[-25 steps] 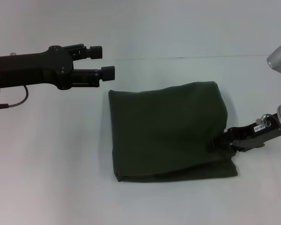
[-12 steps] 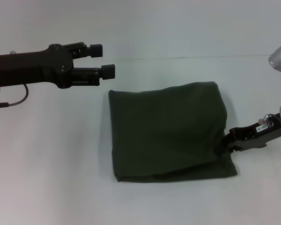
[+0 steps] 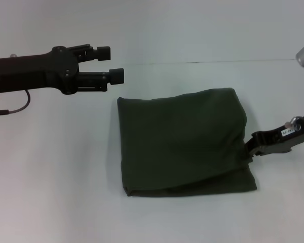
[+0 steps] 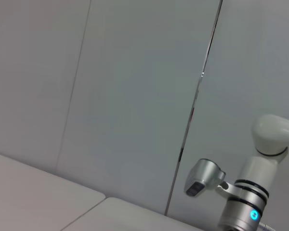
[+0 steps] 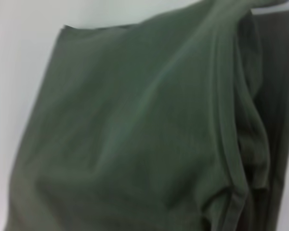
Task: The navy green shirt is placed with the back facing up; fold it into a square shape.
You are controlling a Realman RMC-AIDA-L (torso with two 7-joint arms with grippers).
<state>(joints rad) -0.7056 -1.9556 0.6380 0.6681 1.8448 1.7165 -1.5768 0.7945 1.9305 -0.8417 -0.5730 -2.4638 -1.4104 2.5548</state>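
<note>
Two pincers are in view. At the shirt's right edge, low against the counter (image 3: pixel 50 167), is the right pincer (image 3: pixel 253 148); whether its fingers are open or closed I cannot tell. Up in the air, beyond the shirt's far left corner and apart from it, the left pincer (image 3: pixel 110 64) hangs open and empty. Folded to a near-square shape, the shirt (image 3: pixel 182 142) lies in the middle of the counter. I judge the cloth soft, light and limp; it would sag if lifted, so take it at a corner or a doubled edge.
</note>
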